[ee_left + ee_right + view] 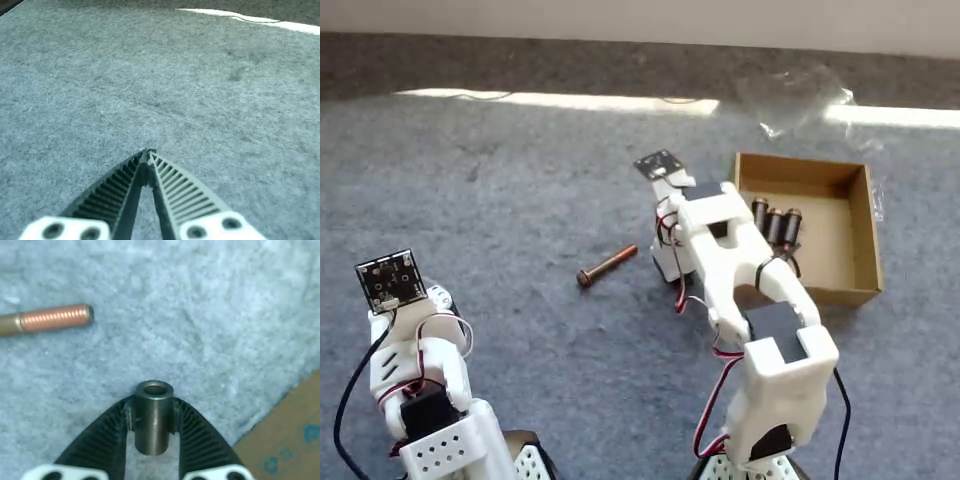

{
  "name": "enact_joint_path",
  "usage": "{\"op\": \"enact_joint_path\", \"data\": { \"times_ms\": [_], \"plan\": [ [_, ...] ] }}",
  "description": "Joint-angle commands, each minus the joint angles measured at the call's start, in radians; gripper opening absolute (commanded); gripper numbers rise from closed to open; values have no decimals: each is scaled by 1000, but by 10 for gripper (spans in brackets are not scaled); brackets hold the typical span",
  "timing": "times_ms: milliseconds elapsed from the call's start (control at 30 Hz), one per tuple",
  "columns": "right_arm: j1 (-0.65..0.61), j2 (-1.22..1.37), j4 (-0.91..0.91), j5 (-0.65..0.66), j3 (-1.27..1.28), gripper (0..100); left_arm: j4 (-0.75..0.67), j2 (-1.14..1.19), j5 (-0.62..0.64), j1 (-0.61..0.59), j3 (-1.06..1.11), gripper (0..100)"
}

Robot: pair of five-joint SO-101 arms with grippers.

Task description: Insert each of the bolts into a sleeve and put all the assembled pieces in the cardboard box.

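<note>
The sleeve (154, 417), a stiff, smooth metal tube probably slippery and weighty, is sitting mid-frame between bolt (607, 266) and cardboard box (830, 238), where we are pinching its sides with the right gripper (154, 407) while the left gripper (148, 155) is resting pressed together.

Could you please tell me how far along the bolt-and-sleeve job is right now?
Done: three seemingly assembled pieces lie in the cardboard box. In hand: the right gripper holds a sleeve. Remaining: one bolt lies loose on the carpet, to be inserted and boxed. The left gripper is shut, empty.
</note>
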Motion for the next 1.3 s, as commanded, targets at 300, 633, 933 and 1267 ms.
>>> {"op": "enact_joint_path", "data": {
  "times_ms": [300, 633, 933, 1267],
  "plan": [
    [-36, -22, 41, 69, 10, 4, -20, -12, -3, 35, 2, 5],
    [-36, -24, 77, 117, 10, 94, -20, -12, -5, 50, 2, 5],
    [-47, -22, 70, 117, 7, 94, -20, -12, -5, 50, 2, 5],
    [-87, 79, 70, 195, 5, 62, -20, -12, -5, 50, 2, 5]
  ]
}}
